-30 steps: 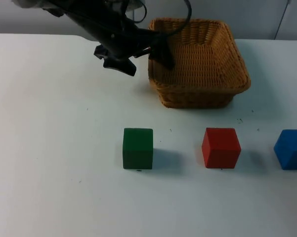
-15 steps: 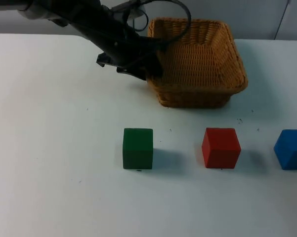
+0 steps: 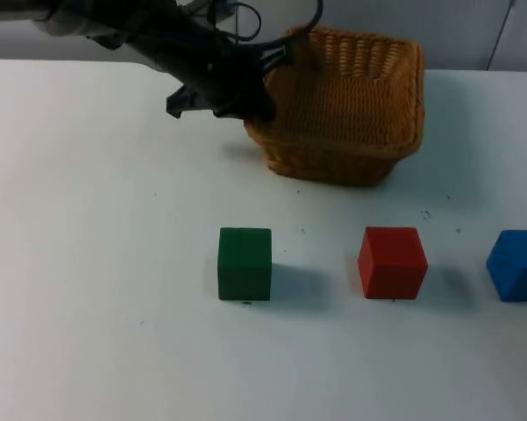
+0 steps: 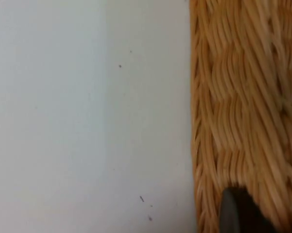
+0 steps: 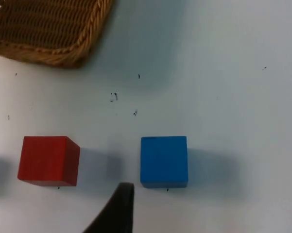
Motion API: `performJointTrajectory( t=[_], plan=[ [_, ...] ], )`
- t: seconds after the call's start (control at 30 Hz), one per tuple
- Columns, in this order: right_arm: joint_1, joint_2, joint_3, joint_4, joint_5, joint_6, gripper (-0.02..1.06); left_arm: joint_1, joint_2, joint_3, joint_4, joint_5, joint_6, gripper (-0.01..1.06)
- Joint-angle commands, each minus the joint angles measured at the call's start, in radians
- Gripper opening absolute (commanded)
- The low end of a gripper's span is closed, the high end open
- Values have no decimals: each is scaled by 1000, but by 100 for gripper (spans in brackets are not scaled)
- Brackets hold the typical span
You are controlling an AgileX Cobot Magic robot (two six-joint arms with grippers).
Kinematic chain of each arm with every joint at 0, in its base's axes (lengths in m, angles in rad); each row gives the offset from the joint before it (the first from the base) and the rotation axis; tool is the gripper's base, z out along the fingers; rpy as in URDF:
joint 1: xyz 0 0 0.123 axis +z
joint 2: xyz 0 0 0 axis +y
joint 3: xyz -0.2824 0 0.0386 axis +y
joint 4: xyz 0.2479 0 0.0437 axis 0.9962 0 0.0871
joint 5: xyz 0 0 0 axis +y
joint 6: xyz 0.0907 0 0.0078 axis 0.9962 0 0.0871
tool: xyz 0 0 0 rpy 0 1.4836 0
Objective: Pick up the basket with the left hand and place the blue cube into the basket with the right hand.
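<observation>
White table top [image 3: 88, 263] runs back to a grey partition wall, and on it I count one wicker basket [image 3: 351, 114] and three cubes: one green cube [image 3: 245, 263], one red cube [image 3: 392, 262] and one blue cube [image 3: 516, 265]. Taking the red cube as the landmark, the green cube sits well to its left in the same row, the blue cube sits to its right at a similar gap, and the basket stands behind it, nearer the wall. The basket is tilted, its left side raised off the table while its right side stays low. The left gripper [image 3: 261, 83] is at that raised left wall of the basket, clamped on the rim, with one finger inside and the other outside against the weave; in the left wrist view a black fingertip [image 4: 240, 213] lies right against the woven wall of the basket [image 4: 243, 107], with bare table beside it. The right wrist view looks down on the red cube [image 5: 48, 160] and the blue cube [image 5: 163, 161] side by side, apart from each other, with a corner of the basket [image 5: 48, 34] beyond the red cube. A fingertip of the right gripper [image 5: 117, 208] hangs nearer than the two cubes, roughly between them and just beside the blue cube's near left corner, touching neither; I cannot tell whether its fingers are apart or together.
</observation>
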Motion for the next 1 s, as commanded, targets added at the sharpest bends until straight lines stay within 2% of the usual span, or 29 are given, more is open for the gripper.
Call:
performJointTrajectory(
  t=[0.0, 0.1, 0.2, 0.3, 0.33, 0.43, 0.47, 0.5, 0.57, 0.6, 0.63, 0.8, 0.83, 0.97],
  plan=[
    [2, 6, -6, 6, -12, -8, 101, -5, -47, -4, -22, -27, -80, 0],
    [2, 6, -6, 6, -12, -8, 101, -5, -116, 9, -18, 10, -89, 0],
    [2, 6, -6, 6, -12, -8, 101, -5, -175, 42, -16, 9, -92, 0],
    [2, 6, -6, 6, -12, -8, 101, -5, -283, 155, -19, -61, -104, 0],
    [2, 6, -6, 6, -12, -8, 101, -5, -283, 155, -19, -61, -104, 0],
    [2, 6, -6, 6, -12, -8, 101, -5, -429, 380, -22, -203, -104, 0],
    [2, 6, -6, 6, -12, -8, 101, -5, -429, 380, -22, -203, -104, 0],
    [2, 6, -6, 6, -12, -8, 101, -5, -511, 521, -26, -273, -93, 0],
    [2, 6, -6, 9, -12, -8, 101, -5, -608, 681, -31, -352, -33, 0],
    [2, 6, -6, 12, -12, -8, 101, -5, -658, 758, -31, -375, -2, 0],
    [2, 6, -6, 12, -12, -8, 101, -5, -658, 758, -31, -375, -2, 0],
    [2, 6, -6, 57, -17, -13, 101, 6, -875, 1073, -44, -474, 33, 0],
    [2, 6, -6, 57, -17, -13, 101, 6, -875, 1073, -44, -474, 33, 0],
    [2, 6, -6, 60, -12, -17, 101, 7, -1030, 1272, -47, -523, 36, 0]
  ],
)
